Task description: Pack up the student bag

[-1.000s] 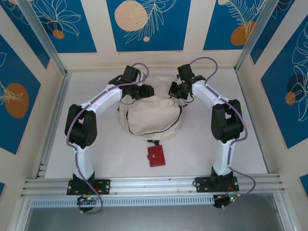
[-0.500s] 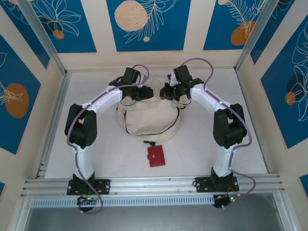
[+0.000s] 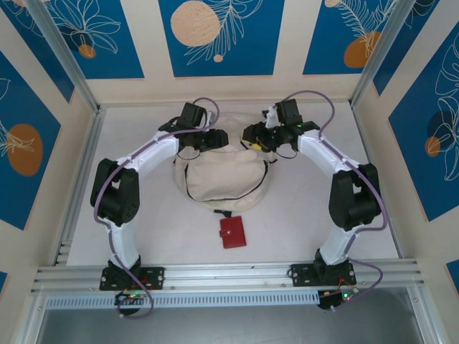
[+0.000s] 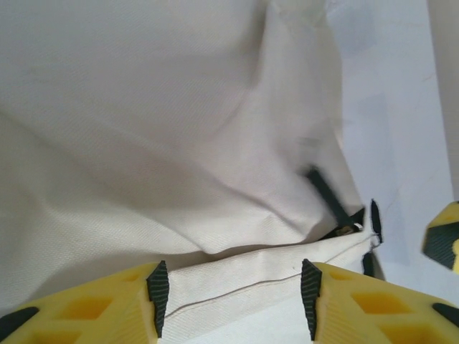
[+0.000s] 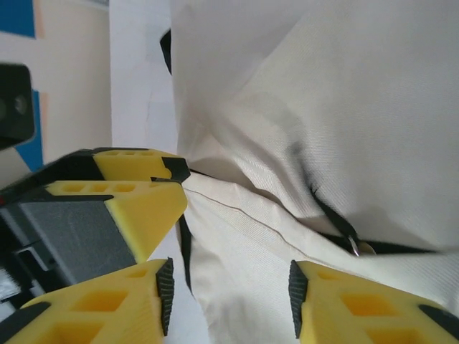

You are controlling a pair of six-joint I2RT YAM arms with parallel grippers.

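Obs: student bag [image 3: 226, 179] centre of worktop [image 3: 315, 208], long axis front–back; L gripper [image 4: 233, 287] & R gripper [image 5: 229, 287] both at its far rim, jaws apart w/ cream hem [image 4: 237, 276] between, unpinched; arms equally near.

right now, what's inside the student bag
Cannot tell: the student bag lies slumped, cream fabric covering its interior. A red wallet lies outside on the table.

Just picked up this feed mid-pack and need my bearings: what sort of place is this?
Looks like a small enclosed robot test cell, not a real room: a white table boxed in by aluminium rails, blue-and-cream printed wall panels, and two arms bolted at its near edge.
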